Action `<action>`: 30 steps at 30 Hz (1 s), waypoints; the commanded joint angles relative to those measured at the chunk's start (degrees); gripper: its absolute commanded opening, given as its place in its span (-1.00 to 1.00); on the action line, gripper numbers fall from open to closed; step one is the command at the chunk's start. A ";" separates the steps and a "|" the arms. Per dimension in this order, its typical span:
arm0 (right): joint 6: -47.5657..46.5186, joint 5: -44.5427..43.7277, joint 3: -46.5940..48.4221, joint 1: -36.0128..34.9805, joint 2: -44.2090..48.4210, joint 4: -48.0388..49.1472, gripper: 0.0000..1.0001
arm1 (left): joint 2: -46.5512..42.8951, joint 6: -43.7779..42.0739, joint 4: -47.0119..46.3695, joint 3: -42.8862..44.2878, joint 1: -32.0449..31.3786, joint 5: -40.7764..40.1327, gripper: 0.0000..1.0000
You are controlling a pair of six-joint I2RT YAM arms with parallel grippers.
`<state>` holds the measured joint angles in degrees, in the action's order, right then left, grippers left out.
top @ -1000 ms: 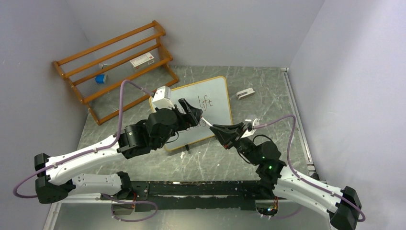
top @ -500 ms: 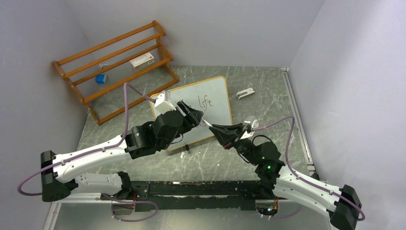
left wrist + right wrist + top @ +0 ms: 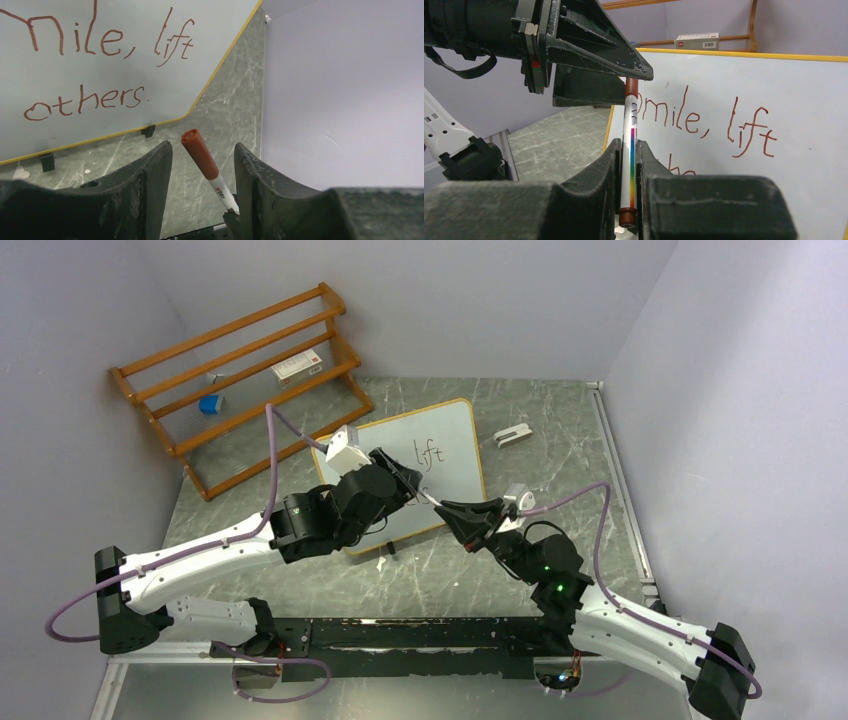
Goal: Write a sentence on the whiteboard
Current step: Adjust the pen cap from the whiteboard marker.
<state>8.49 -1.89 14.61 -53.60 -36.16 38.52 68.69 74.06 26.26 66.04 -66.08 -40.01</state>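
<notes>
The whiteboard [image 3: 458, 468] lies at the middle of the table, and its sentence [image 3: 95, 65] reads "Smile, lift others" in reddish-brown marker. My right gripper [image 3: 629, 144] is shut on a white marker [image 3: 631, 130] with a rainbow stripe, just off the board's near right edge. The marker's red-brown cap [image 3: 199, 152] points up between the fingers of my left gripper [image 3: 203, 147]. That gripper is open, with a gap on each side of the cap. In the top view, the left gripper [image 3: 410, 485] meets the right gripper [image 3: 447, 508] over the board's near corner.
An orange-brown wooden rack [image 3: 240, 380] stands at the back left, holding a small white box [image 3: 297, 366] and a blue object [image 3: 210, 404]. A small white object [image 3: 512, 436] lies on the table right of the board. Walls close in on three sides.
My left gripper has barely shifted, but its jaws have narrowed around the cap. The right gripper has kept its hold and barely moved.
</notes>
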 commanded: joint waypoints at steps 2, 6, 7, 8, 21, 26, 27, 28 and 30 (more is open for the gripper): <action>-2.42 1.06 0.68 0.17 -0.36 1.60 -1.00 | -0.72 2.59 2.69 1.18 0.43 -3.00 0.02; -2.51 1.41 0.68 0.16 -1.03 1.90 -1.00 | -1.33 3.66 1.38 -0.07 0.81 -2.27 -0.08; -2.51 1.46 0.60 0.17 -1.16 2.05 -1.00 | -1.47 3.90 1.00 -0.29 0.94 -2.11 -0.10; -2.51 1.52 0.60 0.19 -1.26 1.99 -1.00 | -1.50 4.16 0.80 -0.47 1.10 -2.03 -0.14; -2.04 1.10 0.77 0.16 -1.01 3.25 -1.00 | -2.89 10.74 -3.52 -5.82 1.84 4.04 -0.90; -1.46 -1.43 0.42 0.16 -1.08 5.39 -1.00 | -2.84 12.90 -6.79 -8.88 1.84 9.00 -0.90; -1.39 -1.77 0.50 0.17 -1.22 5.81 -1.00 | -2.65 13.33 -7.10 -9.09 1.84 10.24 -0.90; -1.56 -1.98 0.55 0.17 -1.38 6.23 -1.00 | -2.49 13.49 -7.73 -9.35 1.84 11.38 -0.90; -1.80 -2.34 0.95 0.17 -1.96 6.75 -1.00 | -2.21 13.31 -8.98 -9.73 1.75 13.26 -0.90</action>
<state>6.81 -2.63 14.44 -53.58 -37.82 38.70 65.47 87.15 19.03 58.13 -63.24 -36.36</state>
